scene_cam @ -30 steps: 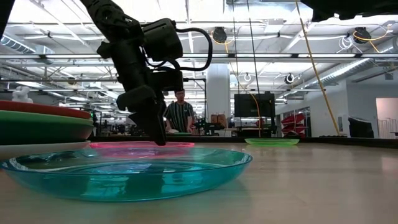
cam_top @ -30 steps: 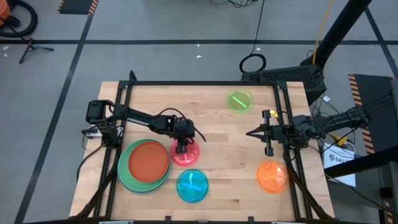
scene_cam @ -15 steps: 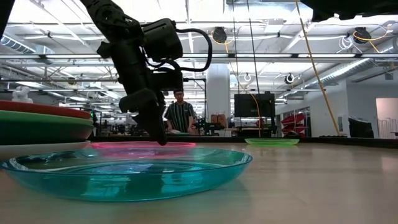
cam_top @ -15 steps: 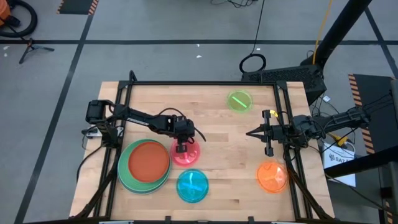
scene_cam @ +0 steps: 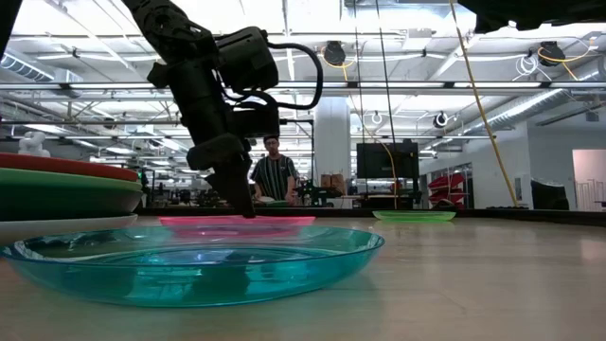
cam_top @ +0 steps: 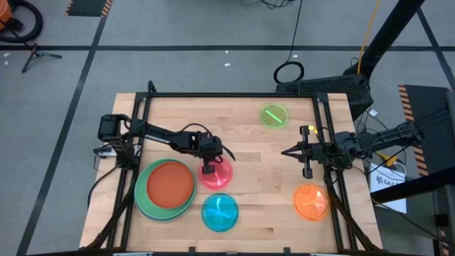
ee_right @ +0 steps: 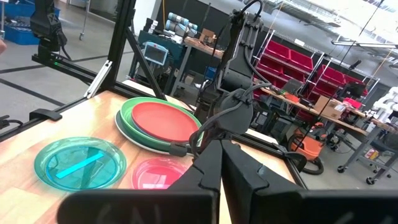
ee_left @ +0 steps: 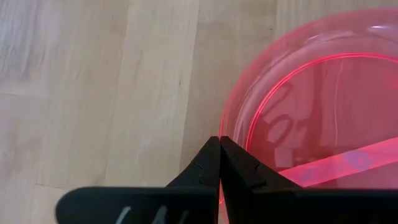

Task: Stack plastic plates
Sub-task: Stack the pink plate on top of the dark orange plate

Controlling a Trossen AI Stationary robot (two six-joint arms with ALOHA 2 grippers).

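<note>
Pink plate near the middle of the high view, a bit left and low — flat on the wood table. Left gripper down at the pink plate's left rim, fingers pressed together with the rim pinched between them. Seen close up in the left wrist view: pink plate at right, dark fingertips meeting right at its edge. In the low view, pink plate low on the table behind the cyan plate, left gripper touching it.

Just left of the pink plate, a pile of big plates — red-orange on top, green under it. Cyan plate just below the pink one, near the lower middle. Lime plate at upper right, well apart. Orange plate at lower right.

Right gripper at the right side of the table, above the orange plate, fingers closed together on nothing.
</note>
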